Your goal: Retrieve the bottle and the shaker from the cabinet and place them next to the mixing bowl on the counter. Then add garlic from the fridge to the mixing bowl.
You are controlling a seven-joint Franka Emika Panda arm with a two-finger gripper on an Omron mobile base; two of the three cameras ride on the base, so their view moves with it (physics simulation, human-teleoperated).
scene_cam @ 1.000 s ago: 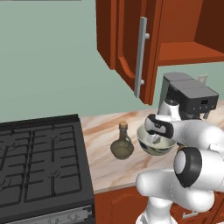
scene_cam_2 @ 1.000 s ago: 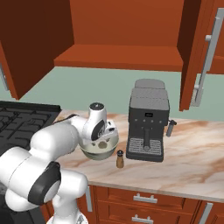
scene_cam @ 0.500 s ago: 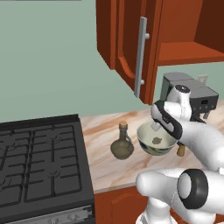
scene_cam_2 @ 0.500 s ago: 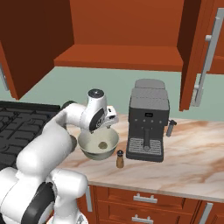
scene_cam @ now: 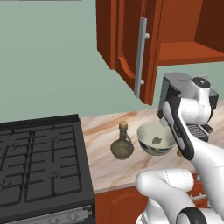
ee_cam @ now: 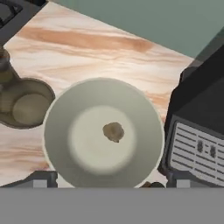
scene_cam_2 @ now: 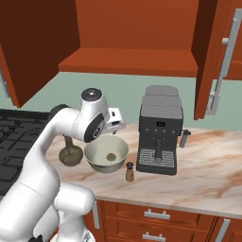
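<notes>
Garlic (ee_cam: 113,131) lies at centre of mixing bowl (ee_cam: 65,127), loose, nothing touching it. Bowl on marble counter (scene_cam_2: 208,175). Bottle (scene_cam: 122,142) stands upright just beside bowl at its 9 o'clock in left base view. Shaker (scene_cam_2: 129,171) upright near bowl's 4 o'clock in right base view, in front of coffee machine (scene_cam_2: 159,131). Gripper (scene_cam_2: 115,120) hangs above bowl, jaws apart, holding nothing. Cabinet (scene_cam_2: 132,42) above, doors open. Stove (scene_cam: 39,166) at far 9 o'clock.
</notes>
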